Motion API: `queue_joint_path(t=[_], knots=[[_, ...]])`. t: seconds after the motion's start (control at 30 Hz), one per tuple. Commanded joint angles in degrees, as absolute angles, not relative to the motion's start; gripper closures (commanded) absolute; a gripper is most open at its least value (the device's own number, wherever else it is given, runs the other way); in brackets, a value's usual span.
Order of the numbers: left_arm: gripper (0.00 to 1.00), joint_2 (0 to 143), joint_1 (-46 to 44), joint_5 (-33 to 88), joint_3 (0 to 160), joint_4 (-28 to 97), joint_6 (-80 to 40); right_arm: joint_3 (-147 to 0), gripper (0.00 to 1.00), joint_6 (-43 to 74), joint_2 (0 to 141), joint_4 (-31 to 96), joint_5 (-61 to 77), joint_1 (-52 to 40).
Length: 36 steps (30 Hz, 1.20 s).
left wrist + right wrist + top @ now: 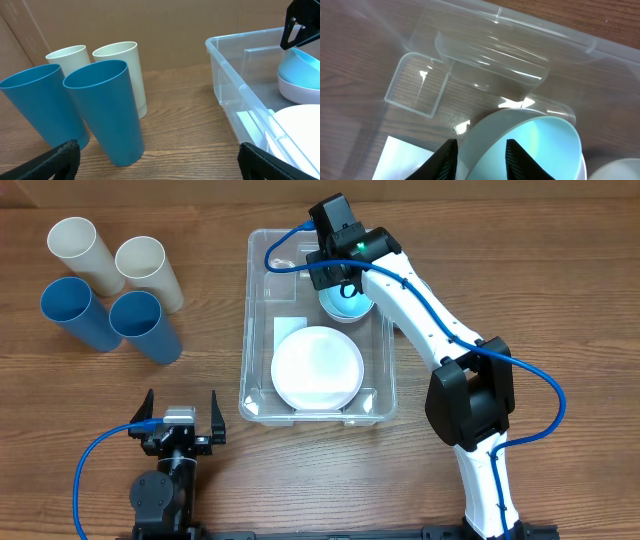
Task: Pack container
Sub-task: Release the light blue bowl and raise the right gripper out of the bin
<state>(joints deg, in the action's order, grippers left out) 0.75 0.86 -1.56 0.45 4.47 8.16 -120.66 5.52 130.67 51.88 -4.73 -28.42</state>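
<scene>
The clear plastic container stands mid-table, and also shows in the left wrist view and the right wrist view. A white plate lies in its near half over a white label. My right gripper is part open around the rim of a light blue bowl, one finger inside and one outside. The blue bowl sits tilted in a white bowl at the container's far right corner. My left gripper is open and empty, near the table's front left.
Two cream cups and two blue cups stand at the far left of the table. In the left wrist view the blue cups are just ahead of my left fingers.
</scene>
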Motion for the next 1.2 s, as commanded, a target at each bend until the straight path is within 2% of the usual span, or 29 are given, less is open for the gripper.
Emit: queue_joint_path(t=[0.0, 1.0, 1.17], knots=[[0.00, 0.32, 1.10, -1.45, 0.27, 4.29, 9.43, -121.89, 0.67, 5.06, 131.22, 51.72, -3.53, -28.12], [0.00, 0.32, 1.10, -1.45, 0.27, 4.29, 9.43, -120.09, 0.67, 2.63, 137.71, 55.24, -3.84, -28.32], [0.00, 0.32, 1.10, -1.45, 0.27, 4.29, 9.43, -129.45, 0.68, 1.58, 137.58, 62.30, -6.50, -28.32]])
